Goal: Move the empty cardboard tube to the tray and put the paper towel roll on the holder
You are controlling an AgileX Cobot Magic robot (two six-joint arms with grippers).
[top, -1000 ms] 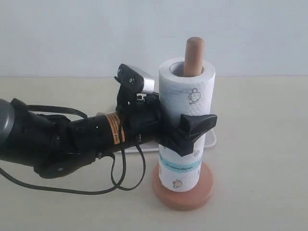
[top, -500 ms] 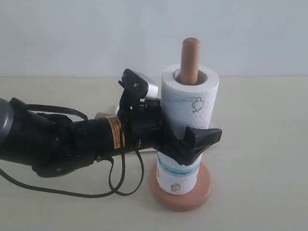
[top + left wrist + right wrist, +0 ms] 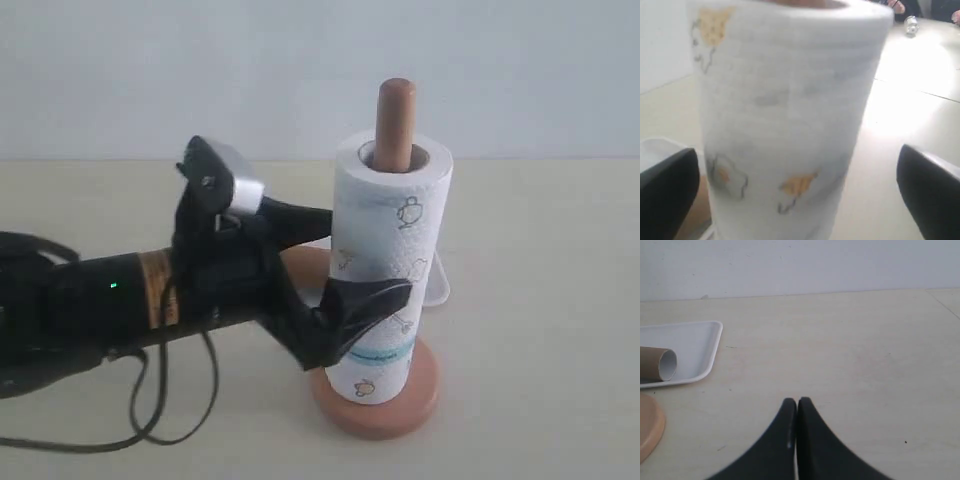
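A pale table (image 3: 540,300) meets a plain wall. The left gripper (image 3: 368,252) straddles the paper towel roll (image 3: 390,230), jaws spread wide. The roll sits threaded on the holder (image 3: 396,110). A crooked retreat could snag the paper and tip the stand. Nearby, the tray (image 3: 700,340) holds the empty cardboard tube (image 3: 655,363). The right gripper (image 3: 797,405), pressed together, obstructs nothing.

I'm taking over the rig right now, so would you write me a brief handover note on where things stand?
Left gripper: open, one finger either side of the paper towel roll, not gripping it.
Right gripper: shut, empty, above the table.
Things: the roll stands upright on the holder, with the pole poking out of its top. The empty cardboard tube lies in the tray.
Done: both placements look complete.
To do: draw the left gripper back without knocking the roll.
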